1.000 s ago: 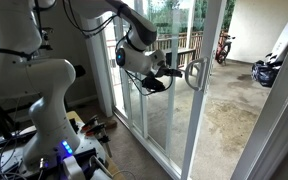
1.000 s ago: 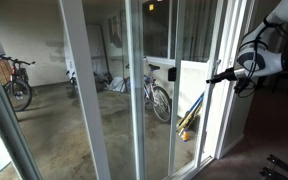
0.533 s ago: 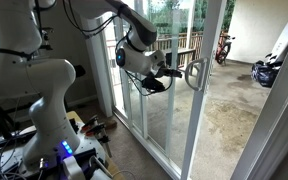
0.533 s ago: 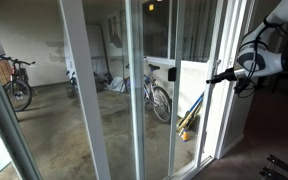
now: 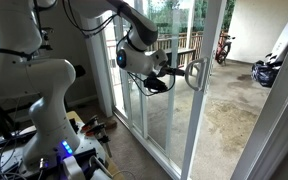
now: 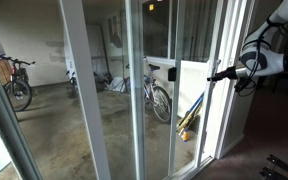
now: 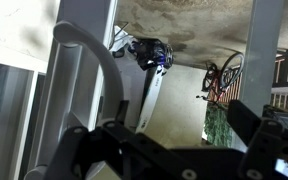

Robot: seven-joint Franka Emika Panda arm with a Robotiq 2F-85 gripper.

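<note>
Right at the sliding glass door [image 5: 192, 130], which fills most of both exterior views, a concrete patio [image 5: 229, 120] can be seen through the panes. Next down in size, the white robot arm [image 5: 132, 25] is stretched out from the room side toward the door's frame. A bicycle [image 6: 156, 97] is parked outside by the far wall, well apart from everything else. The door handle [image 5: 195, 75], a grey loop, is mounted on the frame at about the arm's height. In the wrist view it is seen curving just beside one of the fingers [image 7: 86, 148]. The gripper [image 5: 176, 73] is held level, right up near the handle, fingers spread wide with nothing clamped. Whether the handle is actually touched can't be told.
</note>
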